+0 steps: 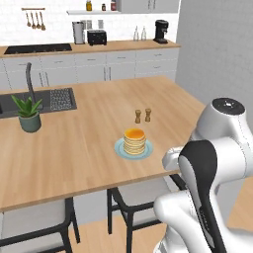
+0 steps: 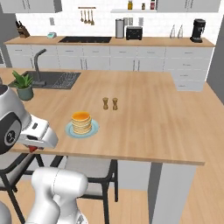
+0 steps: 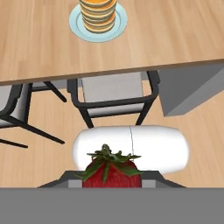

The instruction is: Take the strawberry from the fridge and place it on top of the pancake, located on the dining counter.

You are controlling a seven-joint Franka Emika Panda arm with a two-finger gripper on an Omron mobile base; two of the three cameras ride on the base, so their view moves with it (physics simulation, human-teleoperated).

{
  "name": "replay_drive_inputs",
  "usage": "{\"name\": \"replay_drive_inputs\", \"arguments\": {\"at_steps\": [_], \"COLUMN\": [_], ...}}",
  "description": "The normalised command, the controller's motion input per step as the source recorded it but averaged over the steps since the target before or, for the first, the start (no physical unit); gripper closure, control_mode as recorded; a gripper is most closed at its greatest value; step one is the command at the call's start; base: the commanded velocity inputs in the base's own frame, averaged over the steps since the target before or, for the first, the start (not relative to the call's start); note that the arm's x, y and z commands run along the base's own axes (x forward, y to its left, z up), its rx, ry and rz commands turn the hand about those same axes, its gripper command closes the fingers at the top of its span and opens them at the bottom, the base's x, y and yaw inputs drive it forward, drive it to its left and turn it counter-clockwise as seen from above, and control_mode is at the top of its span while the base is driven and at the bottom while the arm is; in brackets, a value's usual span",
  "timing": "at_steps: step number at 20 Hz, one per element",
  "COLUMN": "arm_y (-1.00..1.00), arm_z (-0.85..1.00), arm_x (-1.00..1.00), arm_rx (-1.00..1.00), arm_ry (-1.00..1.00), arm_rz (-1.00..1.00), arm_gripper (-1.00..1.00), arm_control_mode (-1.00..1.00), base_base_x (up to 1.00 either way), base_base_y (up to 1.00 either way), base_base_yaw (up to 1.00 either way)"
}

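While your arm hangs just off the near edge of the counter (image 1: 74, 148), the gripper (image 3: 112, 181) pinches the strawberry (image 3: 111, 171) between its narrowly set jaws. In the hand view the red fruit sits at the bottom, its green leaves fanned toward the camera, so it is carried, not resting on anything. In the right base view a speck of red (image 2: 32, 149) shows under the white hand, at the near left of the scene, above the level of the wood top.

What matters for your coming move is this: the pancake (image 2: 81, 122) lies ahead of the gripper and lower, a little inside the counter's near edge, on its pale blue plate (image 2: 69, 131). From the hand view the stack (image 3: 98, 15) is at the far top, slightly left of the berry's line. The stack is round, so no long axis constrains your approach. You likely need to reach forward over the edge, then lower onto the orange-brown top.

Beyond the plate stand two small shakers (image 1: 143, 115), apart from the stack. A stool (image 3: 111, 94) sits under the counter edge, between gripper and plate.
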Motion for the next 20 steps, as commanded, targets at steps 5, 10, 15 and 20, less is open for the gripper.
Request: {"name": "replay_drive_inputs", "arguments": {"at_steps": [5,10,15,20], "arm_y": [0.00,0.05,0.00,0.02], "arm_z": [0.00,0.12,0.01,0.00], "arm_x": [0.66,0.98,1.00,1.00], "arm_rx": [0.00,0.00,0.01,-0.01], "arm_ry": [0.00,-0.02,0.00,0.06], "arm_rz": [0.06,0.16,0.14,0.10], "arm_gripper": [1.00,1.00,1.00,1.00], "arm_control_mode": [-1.00,-1.00,-1.00,-1.00], "base_base_x": [0.00,0.00,0.00,0.00], "base_base_y": [0.00,0.00,0.00,0.00], "base_base_yaw": [0.00,0.00,0.00,0.00]}}
